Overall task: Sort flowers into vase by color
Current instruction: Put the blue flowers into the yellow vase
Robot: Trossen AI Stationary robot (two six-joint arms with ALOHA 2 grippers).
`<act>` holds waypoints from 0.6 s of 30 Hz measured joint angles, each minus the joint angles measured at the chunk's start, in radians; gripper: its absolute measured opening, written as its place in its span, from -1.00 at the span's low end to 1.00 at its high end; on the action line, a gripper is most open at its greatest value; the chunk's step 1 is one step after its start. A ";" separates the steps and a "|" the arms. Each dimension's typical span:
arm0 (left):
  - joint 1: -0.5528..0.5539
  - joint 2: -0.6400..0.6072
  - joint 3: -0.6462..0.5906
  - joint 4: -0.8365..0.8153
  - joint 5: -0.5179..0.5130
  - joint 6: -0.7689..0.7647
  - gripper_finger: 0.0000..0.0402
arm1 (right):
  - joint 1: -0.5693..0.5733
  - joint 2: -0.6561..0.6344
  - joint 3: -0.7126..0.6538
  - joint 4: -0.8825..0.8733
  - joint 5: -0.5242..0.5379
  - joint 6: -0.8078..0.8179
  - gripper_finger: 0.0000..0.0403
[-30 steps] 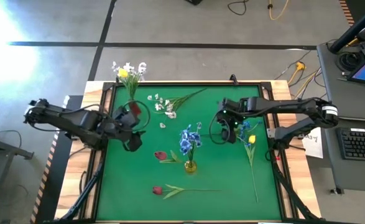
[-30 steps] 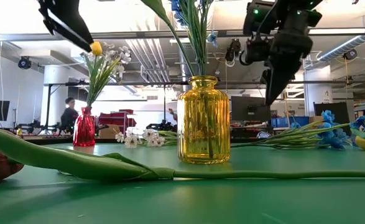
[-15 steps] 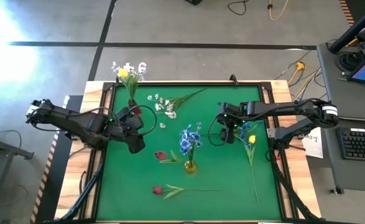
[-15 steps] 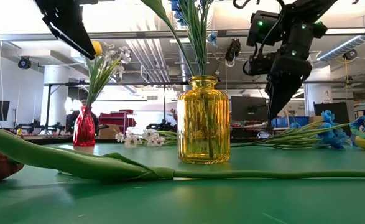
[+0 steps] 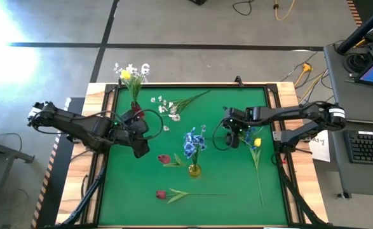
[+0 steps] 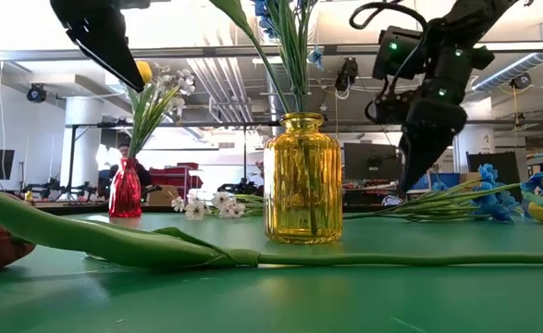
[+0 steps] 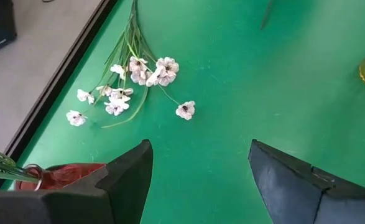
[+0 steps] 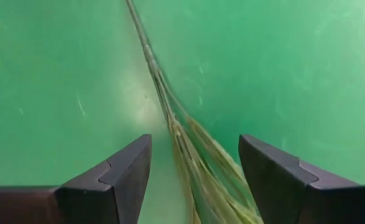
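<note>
My right gripper (image 5: 229,133) is open and stands low over the green stems (image 8: 177,140) of a blue flower (image 5: 250,135) that lies on the green mat; the stems run between its fingers without touching them. My left gripper (image 5: 140,141) is open and empty beside the red vase (image 5: 136,115), which holds a yellow tulip and white blossoms (image 5: 130,72). The yellow vase (image 5: 194,170) holds blue flowers (image 5: 192,141). A white spray (image 7: 132,74), a yellow tulip (image 5: 257,142) and two red tulips (image 5: 164,159) (image 5: 161,194) lie on the mat.
The mat has a raised black frame (image 5: 186,84) around it. The yellow vase (image 6: 302,178) stands in the middle between the arms. A red tulip's long stem (image 6: 160,245) lies across the near part of the mat. Bare mat lies at the near left (image 5: 129,197).
My right gripper has come down toward the blue flower's stems on the mat, staying open. My left gripper has drifted a little toward the table's right, beside the red vase.
</note>
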 joint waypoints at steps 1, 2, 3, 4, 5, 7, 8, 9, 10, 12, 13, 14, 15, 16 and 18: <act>0.000 0.002 0.000 0.001 -0.004 0.000 0.25 | 0.002 0.000 -0.007 -0.001 0.002 -0.009 0.16; 0.000 0.004 0.000 0.001 -0.012 0.002 0.25 | 0.004 0.000 -0.009 -0.001 0.015 -0.012 0.16; 0.000 0.006 0.000 0.004 -0.018 0.006 0.25 | 0.005 0.000 -0.009 0.008 0.038 -0.006 0.16; 0.000 0.007 0.000 0.006 -0.022 0.011 0.25 | 0.005 0.000 -0.001 0.021 0.075 0.006 0.16; 0.001 0.008 0.000 0.006 -0.025 0.015 0.25 | 0.003 0.000 0.012 0.038 0.116 0.009 0.16; 0.001 0.009 0.000 0.009 -0.026 0.016 0.25 | -0.002 0.000 0.048 0.074 0.193 -0.011 0.16; 0.001 0.010 0.000 0.011 -0.026 0.016 0.25 | -0.005 0.000 0.066 0.095 0.224 -0.030 0.16; 0.001 0.010 0.000 0.011 -0.026 0.016 0.25 | -0.011 0.000 0.083 0.116 0.247 -0.053 0.15; 0.001 0.010 0.000 0.011 -0.026 0.016 0.25 | -0.020 0.000 0.101 0.136 0.260 -0.077 0.15; 0.001 0.010 0.000 0.011 -0.026 0.016 0.25 | -0.044 0.000 0.139 0.173 0.267 -0.122 0.14; 0.001 0.010 0.000 0.010 -0.026 0.018 0.25 | -0.058 0.000 0.161 0.183 0.269 -0.135 0.13; 0.001 0.010 0.000 0.009 -0.026 0.024 0.25 | -0.070 0.000 0.182 0.183 0.270 -0.150 0.12; 0.001 0.010 0.000 0.007 -0.026 0.033 0.25 | -0.082 0.000 0.203 0.181 0.271 -0.156 0.11; 0.001 0.010 0.000 0.007 -0.026 0.045 0.25 | -0.091 0.000 0.224 0.182 0.272 -0.160 0.10; 0.001 0.010 0.000 0.007 -0.027 0.072 0.25 | -0.099 0.000 0.268 0.179 0.272 -0.162 0.08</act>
